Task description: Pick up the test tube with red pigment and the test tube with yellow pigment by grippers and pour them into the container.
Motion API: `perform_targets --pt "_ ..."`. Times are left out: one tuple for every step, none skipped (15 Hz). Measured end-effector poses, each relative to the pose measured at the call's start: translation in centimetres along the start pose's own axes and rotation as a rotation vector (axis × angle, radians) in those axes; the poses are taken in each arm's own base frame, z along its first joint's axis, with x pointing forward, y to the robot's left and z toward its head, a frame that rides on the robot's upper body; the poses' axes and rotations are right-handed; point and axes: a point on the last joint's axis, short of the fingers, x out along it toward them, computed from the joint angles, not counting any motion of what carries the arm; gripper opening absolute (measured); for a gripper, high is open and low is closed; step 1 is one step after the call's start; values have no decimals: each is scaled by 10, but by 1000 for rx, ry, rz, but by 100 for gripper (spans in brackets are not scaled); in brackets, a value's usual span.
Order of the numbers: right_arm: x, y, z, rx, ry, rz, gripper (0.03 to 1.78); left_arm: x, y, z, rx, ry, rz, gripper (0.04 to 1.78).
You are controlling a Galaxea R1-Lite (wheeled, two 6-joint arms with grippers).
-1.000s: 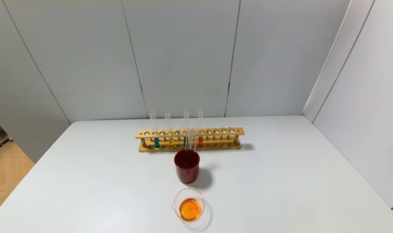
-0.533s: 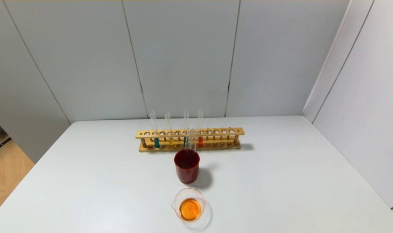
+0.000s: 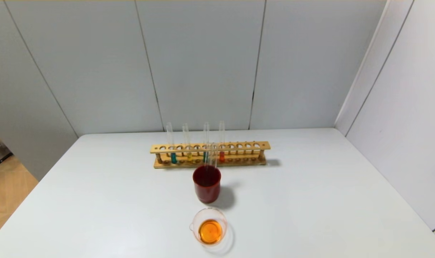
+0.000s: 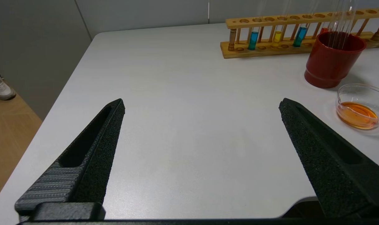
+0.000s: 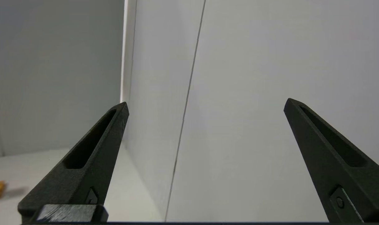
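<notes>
The test tube with red pigment (image 3: pixel 221 156) and the test tube with yellow pigment (image 3: pixel 189 156) stand upright in a wooden rack (image 3: pixel 239 146) at mid-table. The container (image 3: pixel 210 229), a low clear beaker, holds orange liquid near the table's front edge. In the left wrist view the yellow tube (image 4: pixel 276 37), the red tube (image 4: pixel 323 30) and the container (image 4: pixel 361 106) show far off. My left gripper (image 4: pixel 201 104) is open and empty above the table's left front part. My right gripper (image 5: pixel 206 106) is open and empty, facing the right wall. Neither gripper shows in the head view.
Two tubes with teal liquid (image 3: pixel 173 157) (image 3: pixel 205 156) stand in the rack. A dark-red cup (image 3: pixel 207 188) with empty clear tubes (image 3: pixel 212 154) in it stands between rack and container. White wall panels (image 3: pixel 400 107) close the table's right side.
</notes>
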Motion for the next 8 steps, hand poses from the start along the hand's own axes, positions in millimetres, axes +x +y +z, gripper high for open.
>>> perform_targets --pt "-3 4 -13 18 21 5 174 0 0 0 0 0 0 175" --pt "-5 9 -28 33 46 21 174 0 0 0 0 0 0 175" --pt "-6 13 -42 52 64 51 174 0 0 0 0 1 0 175" --pt "-9 17 -55 80 71 94 174 0 0 0 0 0 0 175" --pt "-11 21 -68 113 76 154 174 0 0 0 0 0 0 175" --pt "-11 25 -78 158 83 199 174 0 0 0 0 0 0 175" --pt "-9 29 -87 213 90 227 174 0 0 0 0 0 0 175" --pt "-6 34 -97 254 107 242 174 0 0 0 0 1 0 175"
